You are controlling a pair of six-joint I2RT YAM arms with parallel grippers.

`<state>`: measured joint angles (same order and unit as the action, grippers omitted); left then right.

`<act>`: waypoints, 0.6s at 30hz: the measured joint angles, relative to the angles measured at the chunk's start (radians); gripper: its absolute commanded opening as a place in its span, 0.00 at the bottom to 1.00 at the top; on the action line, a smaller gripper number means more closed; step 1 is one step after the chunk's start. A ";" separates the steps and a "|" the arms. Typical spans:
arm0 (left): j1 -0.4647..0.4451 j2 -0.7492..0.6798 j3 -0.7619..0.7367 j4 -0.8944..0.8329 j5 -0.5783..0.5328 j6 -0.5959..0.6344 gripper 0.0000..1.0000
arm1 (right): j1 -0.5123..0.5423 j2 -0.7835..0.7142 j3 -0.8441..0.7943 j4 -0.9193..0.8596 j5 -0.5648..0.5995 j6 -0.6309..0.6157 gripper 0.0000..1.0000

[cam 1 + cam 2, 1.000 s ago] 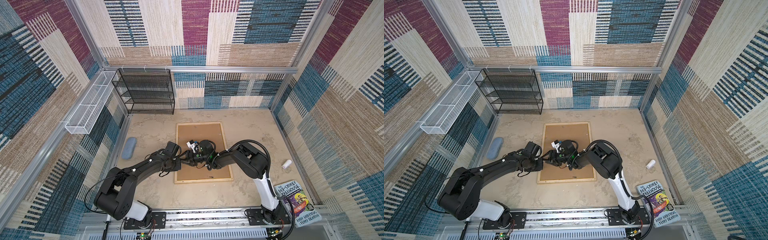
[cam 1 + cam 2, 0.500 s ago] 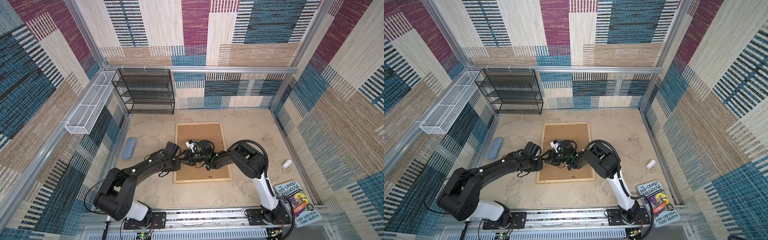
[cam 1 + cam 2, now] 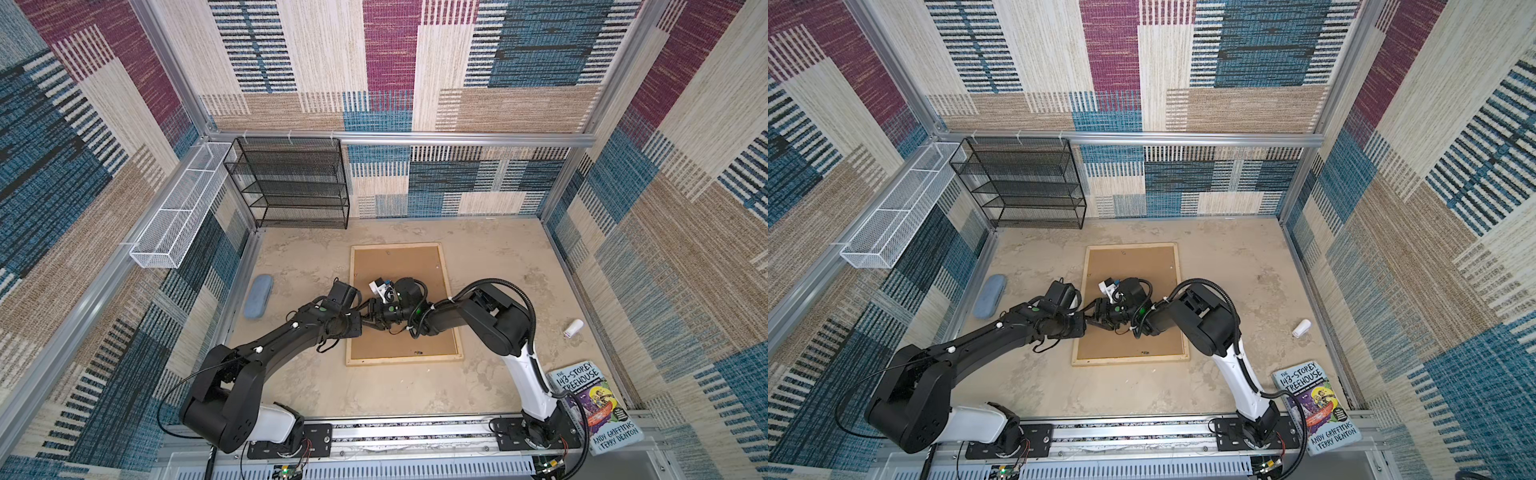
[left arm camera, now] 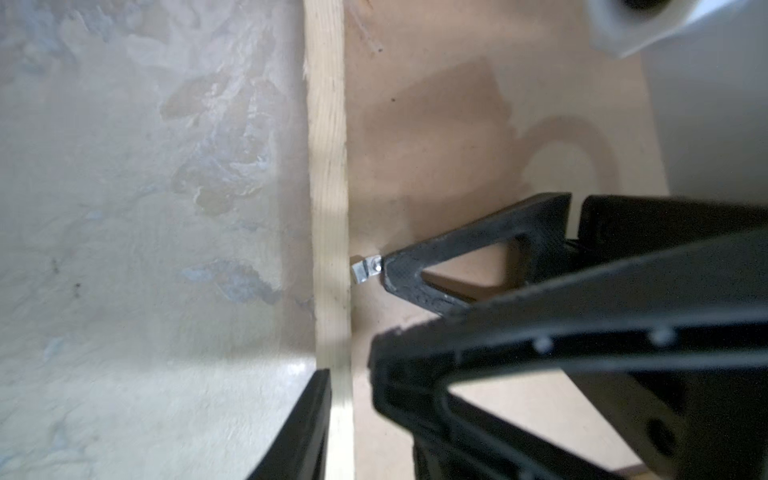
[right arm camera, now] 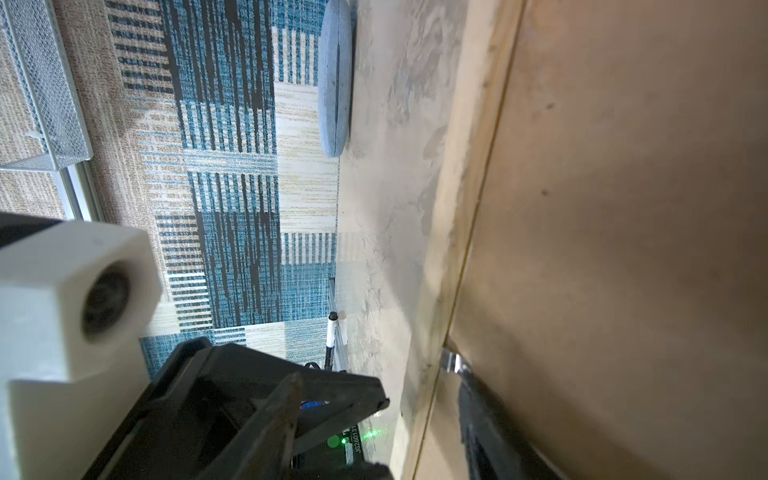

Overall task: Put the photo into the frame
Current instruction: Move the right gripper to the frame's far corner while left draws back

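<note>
At left side of frame (image 3: pixel 405 362), mid-length: L claw (image 4: pixel 351 370) and R claw (image 5: pixel 376 374) meet, tips close together.
L claw: jaws a little apart, one on each side of the wood strip; nothing clamped; contact w/ strip I cannot tell.
R claw: jaws wide apart, holds nothing; one fingertip touches small metal tab (image 4: pixel 365 270) at strip's inner edge.
frame: flat on table (image 3: pixel 490 266) centre, back side up; rectangular, thin pale wood strips, fine grain.
backing board (image 3: pixel 399 266): plain brown, matte, sits inside frame.
metal tab: silver, shiny.
table: beige, mottled like stone.
case (image 3: pixel 257 297): grey-blue, oval, left of frame, well apart.
</note>
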<state>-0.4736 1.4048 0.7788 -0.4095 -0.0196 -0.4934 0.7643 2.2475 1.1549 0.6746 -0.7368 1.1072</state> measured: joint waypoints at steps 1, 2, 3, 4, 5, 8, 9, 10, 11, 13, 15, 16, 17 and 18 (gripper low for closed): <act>0.000 -0.005 0.004 -0.007 -0.001 0.000 0.38 | -0.001 0.000 0.004 -0.006 0.000 -0.007 0.63; 0.000 -0.012 0.005 -0.014 -0.003 0.000 0.38 | -0.002 -0.002 0.004 -0.010 0.000 -0.015 0.63; 0.000 -0.019 0.008 -0.021 -0.005 0.000 0.38 | -0.002 -0.005 0.006 -0.018 0.001 -0.024 0.63; 0.000 -0.029 0.008 -0.027 -0.008 0.001 0.38 | -0.003 -0.009 0.008 -0.026 0.003 -0.035 0.63; 0.000 -0.041 0.008 -0.031 -0.012 0.002 0.38 | -0.003 -0.016 0.009 -0.040 0.006 -0.050 0.63; 0.000 -0.089 0.006 -0.053 -0.034 0.002 0.38 | -0.013 -0.043 0.014 -0.106 0.017 -0.109 0.63; 0.000 -0.111 0.001 -0.060 -0.044 0.002 0.38 | -0.018 -0.055 0.017 -0.138 0.026 -0.127 0.63; 0.000 -0.129 -0.005 -0.068 -0.055 -0.002 0.38 | -0.022 -0.064 0.019 -0.161 0.037 -0.143 0.63; 0.000 -0.150 -0.011 -0.078 -0.061 -0.003 0.39 | -0.027 -0.074 0.022 -0.188 0.048 -0.160 0.63; 0.000 -0.190 -0.029 -0.099 -0.081 -0.024 0.39 | -0.038 -0.095 0.026 -0.239 0.069 -0.191 0.63; 0.000 -0.229 -0.045 -0.121 -0.090 -0.050 0.39 | -0.051 -0.120 0.039 -0.313 0.102 -0.227 0.63; 0.000 -0.244 -0.054 -0.131 -0.094 -0.063 0.39 | -0.061 -0.130 0.051 -0.352 0.128 -0.246 0.63; -0.003 -0.261 -0.066 -0.136 -0.095 -0.078 0.39 | -0.076 -0.142 0.067 -0.393 0.145 -0.272 0.63; -0.007 -0.275 -0.079 -0.141 -0.094 -0.090 0.39 | -0.092 -0.152 0.088 -0.435 0.163 -0.299 0.62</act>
<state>-0.4808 1.1297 0.6994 -0.5503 -0.1139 -0.5838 0.6720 2.0956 1.2430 0.2398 -0.5739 0.8078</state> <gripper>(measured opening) 0.387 0.629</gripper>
